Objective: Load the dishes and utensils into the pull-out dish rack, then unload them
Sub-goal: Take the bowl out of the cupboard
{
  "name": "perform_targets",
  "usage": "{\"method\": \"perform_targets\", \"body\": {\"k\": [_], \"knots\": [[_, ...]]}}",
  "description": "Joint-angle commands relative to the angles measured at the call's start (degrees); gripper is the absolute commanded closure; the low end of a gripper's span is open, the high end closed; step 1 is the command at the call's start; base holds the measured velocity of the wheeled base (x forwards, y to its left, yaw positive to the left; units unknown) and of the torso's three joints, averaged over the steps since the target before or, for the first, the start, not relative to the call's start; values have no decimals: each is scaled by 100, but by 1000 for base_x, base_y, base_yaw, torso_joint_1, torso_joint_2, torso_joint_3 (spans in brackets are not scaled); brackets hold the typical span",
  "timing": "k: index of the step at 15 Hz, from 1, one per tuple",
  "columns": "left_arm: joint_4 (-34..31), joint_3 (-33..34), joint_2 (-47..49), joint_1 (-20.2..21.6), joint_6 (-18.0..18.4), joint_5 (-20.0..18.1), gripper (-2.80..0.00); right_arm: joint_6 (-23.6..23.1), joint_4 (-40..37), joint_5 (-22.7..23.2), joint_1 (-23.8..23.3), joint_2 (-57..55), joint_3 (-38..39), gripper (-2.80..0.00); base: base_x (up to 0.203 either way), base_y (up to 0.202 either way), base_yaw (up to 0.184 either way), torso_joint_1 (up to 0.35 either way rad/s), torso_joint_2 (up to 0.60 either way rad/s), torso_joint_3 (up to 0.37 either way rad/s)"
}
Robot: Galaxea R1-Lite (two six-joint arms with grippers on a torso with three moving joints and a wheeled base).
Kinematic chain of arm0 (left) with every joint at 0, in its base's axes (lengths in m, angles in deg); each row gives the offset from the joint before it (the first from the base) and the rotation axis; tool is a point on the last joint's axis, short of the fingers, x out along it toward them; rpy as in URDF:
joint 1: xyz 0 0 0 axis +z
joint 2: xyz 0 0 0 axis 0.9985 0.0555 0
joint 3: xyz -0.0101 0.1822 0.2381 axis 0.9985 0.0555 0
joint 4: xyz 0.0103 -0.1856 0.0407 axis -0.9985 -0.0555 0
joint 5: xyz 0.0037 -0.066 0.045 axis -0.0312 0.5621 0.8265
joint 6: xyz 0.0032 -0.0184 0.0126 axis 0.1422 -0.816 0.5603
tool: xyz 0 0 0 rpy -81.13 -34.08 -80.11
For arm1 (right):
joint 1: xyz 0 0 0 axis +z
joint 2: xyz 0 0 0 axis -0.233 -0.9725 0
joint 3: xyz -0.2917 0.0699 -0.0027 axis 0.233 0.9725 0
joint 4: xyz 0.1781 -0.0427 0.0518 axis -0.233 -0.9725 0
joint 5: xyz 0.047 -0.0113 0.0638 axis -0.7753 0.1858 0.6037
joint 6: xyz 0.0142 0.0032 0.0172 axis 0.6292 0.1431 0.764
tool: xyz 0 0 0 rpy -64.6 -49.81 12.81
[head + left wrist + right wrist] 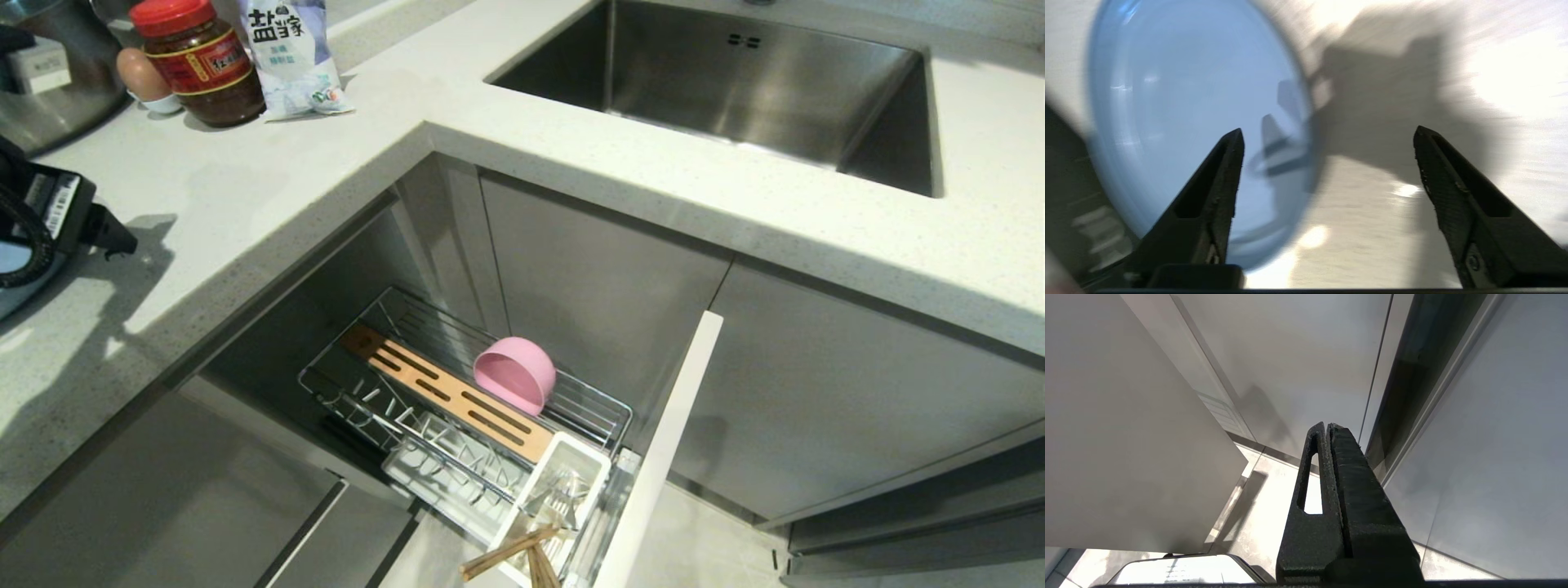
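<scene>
At the head view's far left edge, part of the left arm reaches over the counter, with a black fingertip and part of the blue plate under it in the picture. The left wrist view shows more: the left gripper stands wide apart, holding nothing, above the pale counter, with the blue plate lying flat on that surface beside and partly behind one finger; the picture is smeared, so whether the finger touches the plate cannot be told.

Further along the counter in the head view stand an egg in a cup, a red-lidded jar and a white bag, none of which either wrist view shows.

Below the counter's corner the rack is pulled out. The pink bowl rests on its side in the rear wire section, just beside the slotted wooden strip. The white caddy at the rack's near end holds the chopsticks, leaning outward, and some silver utensils too small to tell apart. The white cabinet front stands edge-on just beside it. The sink sits at the upper right.

The right gripper appears only in its own wrist view, pressed closed and empty, pointing along grey cabinet panels toward the floor.
</scene>
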Motion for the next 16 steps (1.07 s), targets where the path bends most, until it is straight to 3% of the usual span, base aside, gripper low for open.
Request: {"method": "perform_targets", "body": {"k": [1,3,4,5,7,9,10,16], "knots": [[271,246,-654,-123,-603,-611,-280,3,3,-2,-4,24,0,0,0,0,0,0,0,0],[623,540,-1169,-272,-1359,-1174,-280,3,3,-2,-3,24,0,0,0,0,0,0,0,0],[810,779,-1472,-394,-1693,-1446,-88,3,3,-7,-4,24,0,0,0,0,0,0,0,0],[996,1115,-1770,-517,-1961,-1657,0,3,3,-1,-3,24,0,0,0,0,0,0,0,0],[1764,1730,-2170,-802,-2552,-1867,0,3,3,-5,-4,24,0,0,0,0,0,0,0,0],[2750,2136,-2330,-1167,-2921,-1903,0,3,3,0,-4,24,0,0,0,0,0,0,0,0],[3021,2238,-2309,-1227,-3283,-1893,0,3,3,-7,-4,24,0,0,0,0,0,0,0,0],[3167,2433,-1945,-1480,-3428,-1707,0,3,3,-1,-3,24,0,0,0,0,0,0,0,0]]}}
